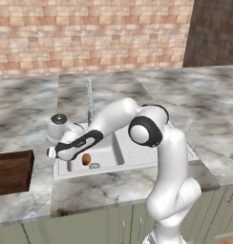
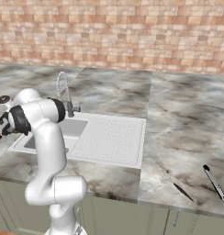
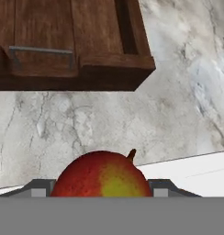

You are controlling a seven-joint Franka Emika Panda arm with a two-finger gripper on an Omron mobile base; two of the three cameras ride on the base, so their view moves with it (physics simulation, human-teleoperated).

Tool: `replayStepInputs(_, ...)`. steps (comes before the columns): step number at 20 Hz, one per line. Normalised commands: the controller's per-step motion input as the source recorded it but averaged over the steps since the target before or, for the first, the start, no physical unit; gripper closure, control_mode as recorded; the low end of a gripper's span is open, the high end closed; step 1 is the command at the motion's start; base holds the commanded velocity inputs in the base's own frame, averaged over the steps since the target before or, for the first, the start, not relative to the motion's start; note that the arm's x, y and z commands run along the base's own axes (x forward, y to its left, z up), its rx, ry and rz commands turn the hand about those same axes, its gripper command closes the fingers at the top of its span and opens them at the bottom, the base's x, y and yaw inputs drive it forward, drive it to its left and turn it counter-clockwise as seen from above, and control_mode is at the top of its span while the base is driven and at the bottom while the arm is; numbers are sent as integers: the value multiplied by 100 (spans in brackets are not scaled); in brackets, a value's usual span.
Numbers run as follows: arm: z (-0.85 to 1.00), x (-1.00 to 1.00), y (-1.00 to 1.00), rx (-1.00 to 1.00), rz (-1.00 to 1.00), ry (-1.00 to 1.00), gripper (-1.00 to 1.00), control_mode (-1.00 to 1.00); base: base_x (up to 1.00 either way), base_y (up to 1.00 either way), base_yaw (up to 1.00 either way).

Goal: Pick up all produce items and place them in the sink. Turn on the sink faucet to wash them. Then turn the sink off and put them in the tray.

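Note:
My gripper [image 3: 101,189] is shut on the red-and-yellow-green fruit [image 3: 102,176], which sits between the two fingertips with its stem up. In the left base view the gripper [image 1: 50,152] hangs over the counter just left of the sink [image 1: 137,157], and a sliver of red fruit [image 1: 47,152] shows at its tip. The dark wooden tray [image 3: 72,41] lies a short way beyond the fruit, also seen as the tray [image 1: 11,171] at the left edge. The brown oval [image 1: 86,159] rests in the basin near the drain. The chrome faucet [image 1: 90,102] rises behind the basin.
The white sink's dotted draining board [image 2: 111,137] spreads right of the basin. A dark pen-like utensil [image 2: 215,183] and a thin knife [image 2: 178,187] lie on the marble counter at the far right. A brick wall backs the counter.

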Motion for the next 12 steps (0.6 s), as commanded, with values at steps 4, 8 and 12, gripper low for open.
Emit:
replayStepInputs(4, 61, -8, 78, 0, 1, 0, 100, -100, 0, 0, 0)
replayStepInputs(8, 42, -15, 81, 0, 2, 3, 100, -100, 0, 0, 0)
replayStepInputs(12, 8, -25, 84, 0, 5, 5, 100, -100, 0, 0, 0)
